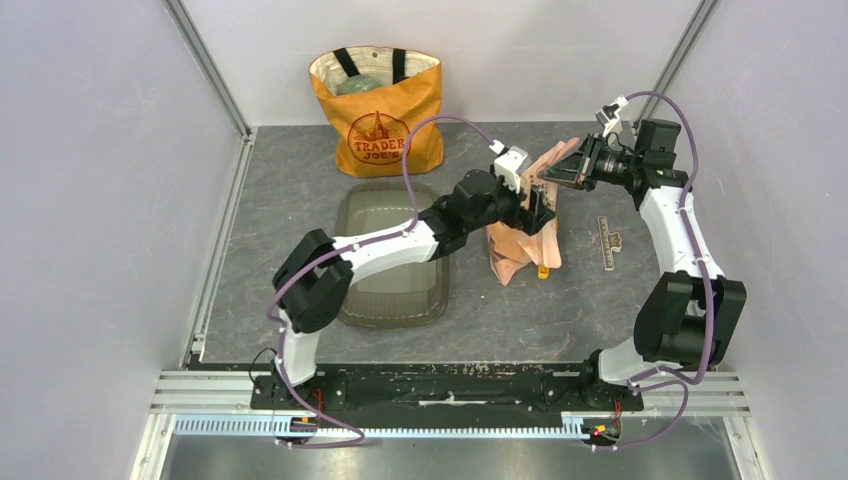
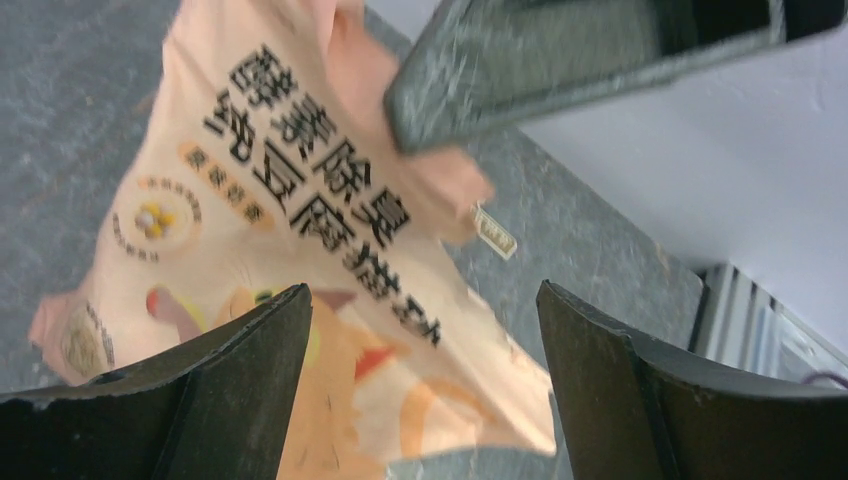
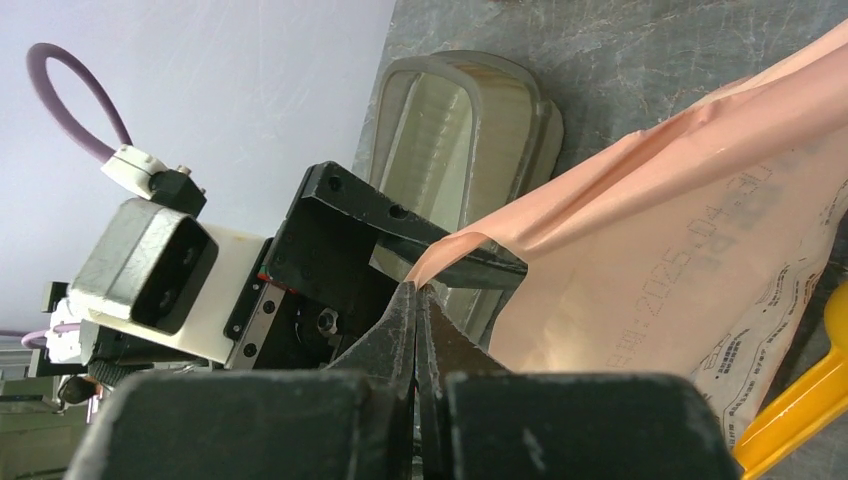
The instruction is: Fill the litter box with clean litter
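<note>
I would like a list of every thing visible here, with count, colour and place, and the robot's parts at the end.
table: one, dark grey, under everything
litter box: one, smoky grey-olive, left of centre
tote: one, orange, behind the litter box
bag: one, pinkish-tan, printed, centre
scoop: one, orange, by the bag's foot
strip: one, brown, right of the bag
left pincer: one, black, open at the bag
right pincer: one, black, shut on the bag's top edge
</note>
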Robot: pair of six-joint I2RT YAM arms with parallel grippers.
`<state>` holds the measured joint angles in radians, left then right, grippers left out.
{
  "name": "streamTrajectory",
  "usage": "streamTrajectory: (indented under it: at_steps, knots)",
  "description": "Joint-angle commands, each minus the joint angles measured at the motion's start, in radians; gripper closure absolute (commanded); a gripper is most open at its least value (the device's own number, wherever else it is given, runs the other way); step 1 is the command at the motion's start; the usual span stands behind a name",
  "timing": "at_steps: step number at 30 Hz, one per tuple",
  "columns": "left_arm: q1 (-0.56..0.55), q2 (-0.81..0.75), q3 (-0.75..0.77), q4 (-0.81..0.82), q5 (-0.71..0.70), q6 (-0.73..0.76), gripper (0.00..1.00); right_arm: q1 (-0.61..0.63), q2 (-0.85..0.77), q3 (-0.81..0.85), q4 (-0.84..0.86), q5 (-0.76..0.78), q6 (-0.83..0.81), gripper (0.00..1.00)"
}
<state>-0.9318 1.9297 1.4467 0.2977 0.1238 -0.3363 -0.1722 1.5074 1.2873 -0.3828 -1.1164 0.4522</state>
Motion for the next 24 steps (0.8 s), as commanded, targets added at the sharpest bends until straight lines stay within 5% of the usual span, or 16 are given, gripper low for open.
streamTrajectory:
  at_steps: [1, 7, 11, 14, 20, 24]
  knots:
    - [-0.031, 0.071, 0.124, 0.170, -0.120, -0.008, 0.12, 0.004, -0.037, 0.000, 0.012, -0.011, -0.002, 1.00]
    - [-0.044, 0.158, 0.216, 0.159, -0.219, -0.015, 0.11, 0.004, -0.054, -0.018, 0.038, -0.013, 0.029, 1.00]
    - [-0.041, 0.202, 0.256, 0.110, -0.278, -0.019, 0.22, 0.004, -0.069, -0.030, 0.058, -0.018, 0.049, 1.00]
    - [-0.040, 0.194, 0.243, 0.118, -0.237, -0.015, 0.41, 0.004, -0.077, -0.038, 0.058, -0.024, 0.045, 1.00]
    - [-0.035, 0.162, 0.208, 0.110, -0.205, 0.012, 0.98, -0.001, -0.079, -0.027, 0.057, -0.037, 0.045, 1.00]
    - [-0.030, 0.126, 0.196, 0.084, -0.095, 0.064, 0.98, -0.085, -0.049, 0.039, 0.039, -0.161, 0.036, 0.65]
